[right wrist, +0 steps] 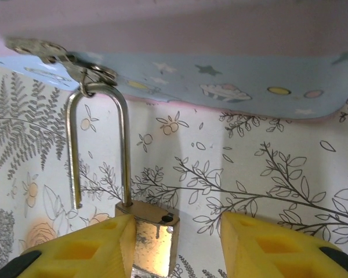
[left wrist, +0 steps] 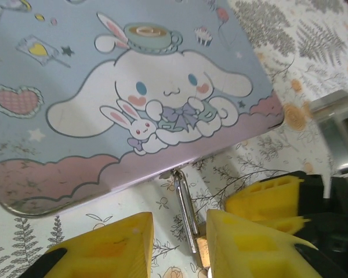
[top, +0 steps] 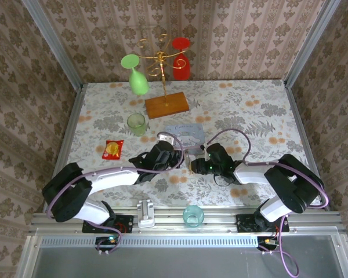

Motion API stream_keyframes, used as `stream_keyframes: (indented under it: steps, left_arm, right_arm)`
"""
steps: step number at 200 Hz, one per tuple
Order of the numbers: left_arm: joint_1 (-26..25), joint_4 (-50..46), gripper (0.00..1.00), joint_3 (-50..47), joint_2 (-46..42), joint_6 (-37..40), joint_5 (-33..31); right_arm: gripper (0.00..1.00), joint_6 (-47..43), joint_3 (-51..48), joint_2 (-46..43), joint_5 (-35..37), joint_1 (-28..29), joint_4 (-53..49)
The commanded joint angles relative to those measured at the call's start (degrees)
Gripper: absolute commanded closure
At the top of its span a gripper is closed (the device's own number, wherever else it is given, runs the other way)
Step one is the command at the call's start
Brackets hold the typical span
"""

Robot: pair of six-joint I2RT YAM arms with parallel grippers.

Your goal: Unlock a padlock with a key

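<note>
Though tiny, the padlock (right wrist: 153, 240), low left in the right wrist view, looks hard, light and slippery, its sprung shackle (right wrist: 125, 150) hooked on the tin (right wrist: 220, 87); probably best pinched across its flat brass body. The right gripper (right wrist: 177, 223) straddles it and the left gripper (left wrist: 178, 231) is above it, jaws apart, unclamped.

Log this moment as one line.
padlock: shackle out of body on one side, hooked through hasp of pale blue tin | right pincer: open, astride padlock body | left pincer: open, empty, above the shackle

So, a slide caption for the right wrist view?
Padlock, shackle open, hooked on the tin's latch, inside the open right gripper.
</note>
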Motion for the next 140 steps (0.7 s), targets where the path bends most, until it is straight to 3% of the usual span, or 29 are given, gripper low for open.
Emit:
stream_keyframes:
  steps: [1,78,140]
  left_arm:
    - [0.9,-2.16,0.7,-1.57,-2.52,1.52,-1.63]
    - [4.4,-4.9,0.69,-4.04,-8.6,3.08,-1.9]
    - [6.78,-4.68,0.68,-5.61,-10.61,3.11,-0.4]
  right_arm:
    - [0.55,-1.22,3.13,1.04,3.45,2.22,-5.03]
    - [0.53,-0.97,11.03,3.14,16.58,8.64,-21.08]
    - [0.59,2.49,11.6,6.31,18.17,10.31,-20.73]
